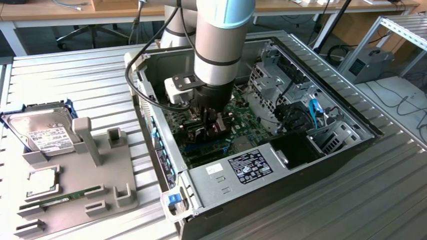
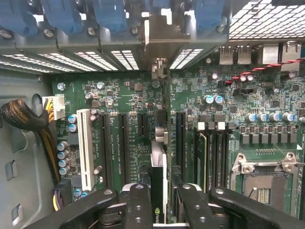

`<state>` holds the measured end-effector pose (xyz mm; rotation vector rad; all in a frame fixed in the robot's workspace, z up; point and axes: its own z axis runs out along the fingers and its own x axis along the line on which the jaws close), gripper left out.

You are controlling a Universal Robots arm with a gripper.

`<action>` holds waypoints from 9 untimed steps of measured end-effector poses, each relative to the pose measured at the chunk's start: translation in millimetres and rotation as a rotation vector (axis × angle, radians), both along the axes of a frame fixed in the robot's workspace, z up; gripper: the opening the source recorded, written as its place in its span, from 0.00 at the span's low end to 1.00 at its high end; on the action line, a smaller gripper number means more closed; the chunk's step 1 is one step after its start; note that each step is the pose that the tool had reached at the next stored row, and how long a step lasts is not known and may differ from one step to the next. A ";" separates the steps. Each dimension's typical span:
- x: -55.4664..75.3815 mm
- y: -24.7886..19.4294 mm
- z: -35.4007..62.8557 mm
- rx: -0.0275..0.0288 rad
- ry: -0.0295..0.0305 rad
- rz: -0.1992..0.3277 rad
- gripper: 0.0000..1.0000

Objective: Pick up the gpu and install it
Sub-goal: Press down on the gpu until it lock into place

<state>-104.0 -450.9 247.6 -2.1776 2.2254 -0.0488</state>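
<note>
The gripper [image 2: 159, 202] is clamped on the gpu [image 2: 158, 164], held edge-on just above the motherboard [image 2: 133, 95], among several long slots [image 2: 180, 138]. Risk: misaligned bracket [image 2: 159, 36] jams, bending the card.

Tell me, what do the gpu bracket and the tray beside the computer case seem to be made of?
The gpu bracket: bare metal, apparently; grey with a dull shine. The tray: probably matte plastic, uniform grey-beige with no glare, though the look leaves that open.
</note>
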 end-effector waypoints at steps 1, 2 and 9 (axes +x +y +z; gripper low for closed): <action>0.0 0.1 -0.2 0.0004 -0.0002 0.000 0.26; 0.1 0.1 -0.4 0.0008 -0.0004 0.000 0.26; 0.1 0.1 -0.4 0.0008 -0.0004 0.000 0.32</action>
